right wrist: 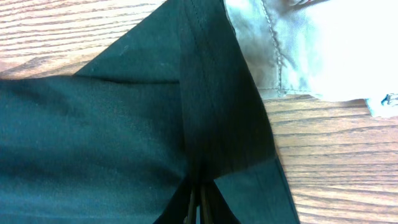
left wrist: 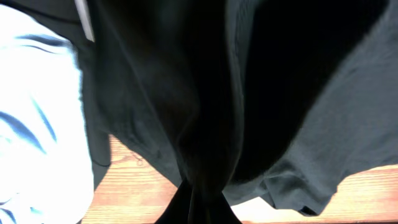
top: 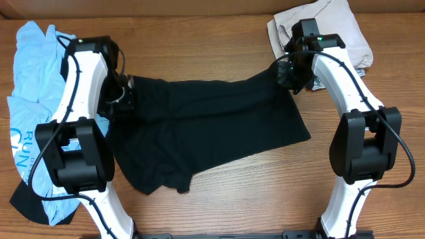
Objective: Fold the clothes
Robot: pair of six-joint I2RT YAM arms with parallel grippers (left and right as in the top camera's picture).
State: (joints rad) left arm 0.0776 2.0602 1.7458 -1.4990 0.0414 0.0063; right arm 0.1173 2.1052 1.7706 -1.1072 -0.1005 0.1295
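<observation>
L gripper [top: 125,97] & R gripper [top: 292,77] each clamped on a far corner of black garment [top: 212,126], stretched across mid table [top: 219,40], prob. so that edge is taut for folding; blue tee [top: 33,60] & beige piece [top: 345,33] wait at table's edges.

Robotics lab bench: wood-grain table [top: 232,199], two mounted, cabled arms [top: 358,143].

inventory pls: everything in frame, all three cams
black garment: 1, black, table centre, stretched between both tools
white tag: 1, white, on black garment, left end
light blue T-shirt: 1, light blue, printed, table left
beige garment: 1, beige, far right corner
dark cloth: 1, black, near-left edge, by the T-shirt
table: 1, brown wood
arms: 2, white and black, either side
left tool: 1, black, shut on black garment
right tool: 1, black, shut on black garment
</observation>
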